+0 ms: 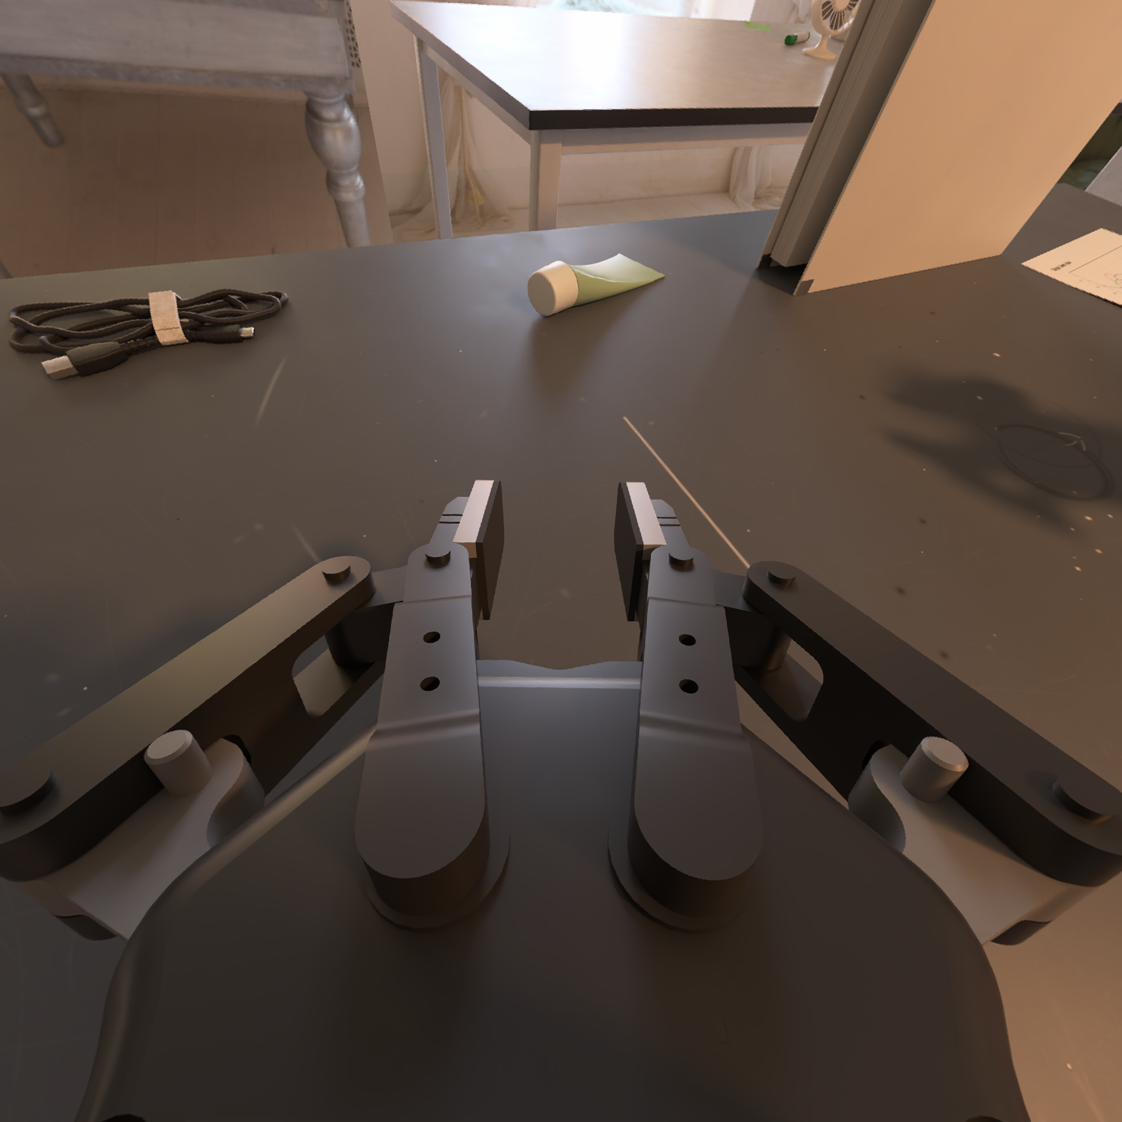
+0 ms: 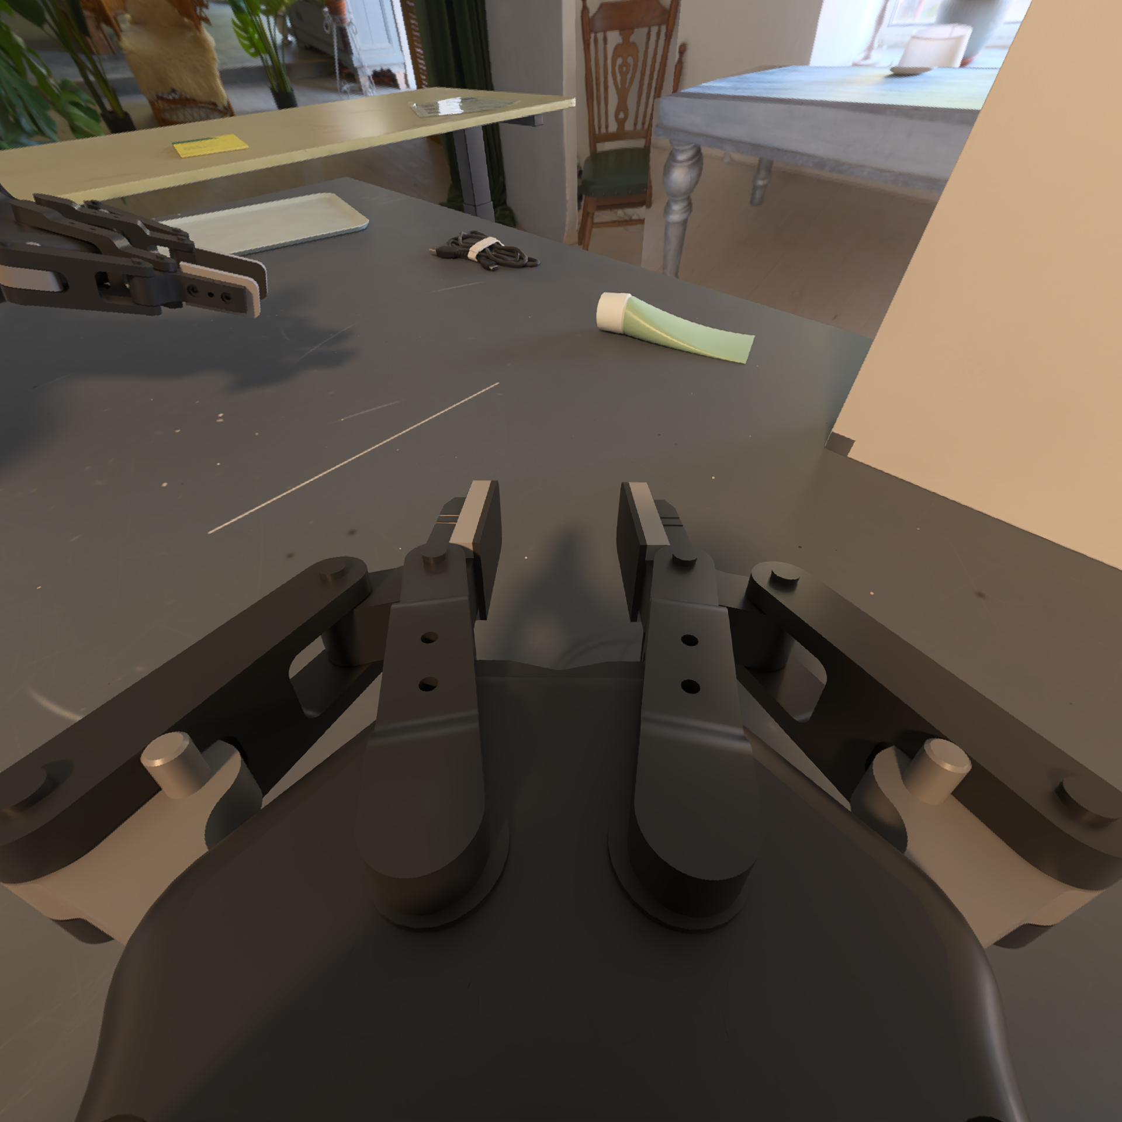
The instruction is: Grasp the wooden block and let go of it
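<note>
I see no wooden block in either view. My left gripper is open and empty, hovering over the dark tabletop. My right gripper is also open and empty above the same table. The left gripper also shows side-on at the far left of the right wrist view, above its own shadow. Nothing lies between either pair of fingers.
A green tube with a white cap lies ahead of both grippers. A bundled black cable lies farther off. A pale tray sits at the back. A tall tan panel stands on the right, with a paper sheet beyond.
</note>
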Robot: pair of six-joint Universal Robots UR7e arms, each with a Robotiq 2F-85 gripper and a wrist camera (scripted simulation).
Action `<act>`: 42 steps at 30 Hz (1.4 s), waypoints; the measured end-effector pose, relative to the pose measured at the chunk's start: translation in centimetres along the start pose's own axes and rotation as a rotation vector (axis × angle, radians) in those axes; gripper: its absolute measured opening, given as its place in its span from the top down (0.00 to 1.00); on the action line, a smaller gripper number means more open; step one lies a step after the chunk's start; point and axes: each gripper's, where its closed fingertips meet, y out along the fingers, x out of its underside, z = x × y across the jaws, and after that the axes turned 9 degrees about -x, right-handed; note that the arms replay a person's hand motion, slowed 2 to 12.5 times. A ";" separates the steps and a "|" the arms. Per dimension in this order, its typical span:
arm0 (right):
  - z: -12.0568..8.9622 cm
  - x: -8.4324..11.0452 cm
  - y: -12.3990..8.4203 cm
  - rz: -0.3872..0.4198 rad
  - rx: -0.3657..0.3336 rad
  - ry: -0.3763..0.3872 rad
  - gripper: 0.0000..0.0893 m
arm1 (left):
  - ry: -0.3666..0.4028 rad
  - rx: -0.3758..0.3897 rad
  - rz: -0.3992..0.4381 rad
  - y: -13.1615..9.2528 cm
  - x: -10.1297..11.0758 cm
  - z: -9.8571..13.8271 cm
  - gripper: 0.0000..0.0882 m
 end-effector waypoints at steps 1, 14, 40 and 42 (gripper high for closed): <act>0.0 0.1 0.0 -0.002 0.001 0.000 0.61 | 0.001 -0.001 -0.001 0.0 0.0 0.0 0.62; -0.1 0.0 0.1 0.006 -0.014 0.017 0.61 | -0.010 0.010 0.000 0.0 0.0 0.1 0.61; 0.0 -0.2 -0.1 0.008 -0.003 0.005 0.61 | 0.001 0.017 -0.008 0.2 0.2 0.5 0.60; 0.1 -0.2 -0.1 0.007 0.003 0.001 0.61 | 0.005 0.017 -0.011 0.2 0.2 0.5 0.60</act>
